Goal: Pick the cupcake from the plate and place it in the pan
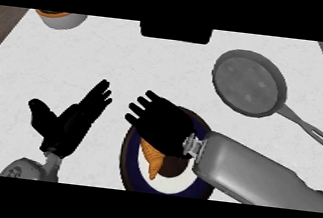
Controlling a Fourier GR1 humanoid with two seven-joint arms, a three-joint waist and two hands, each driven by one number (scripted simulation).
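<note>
A dark blue plate (130, 164) with a white centre lies at the lower middle of the white counter. On it lies an orange-brown croissant. My right hand (161, 125) hovers over the plate's far part, palm down and fingers spread out; it hides the cupcake, and I cannot see whether it holds it. My left hand (71, 118) rests to the left of the plate, open with straight fingers pointing away. The grey pan (248, 82) sits at the upper right, its handle (312, 130) pointing toward the lower right.
A white bowl (60, 19) with orange contents stands at the back left. A black object (176, 32) sits at the back middle. Wooden floor shows past the counter's left and right edges.
</note>
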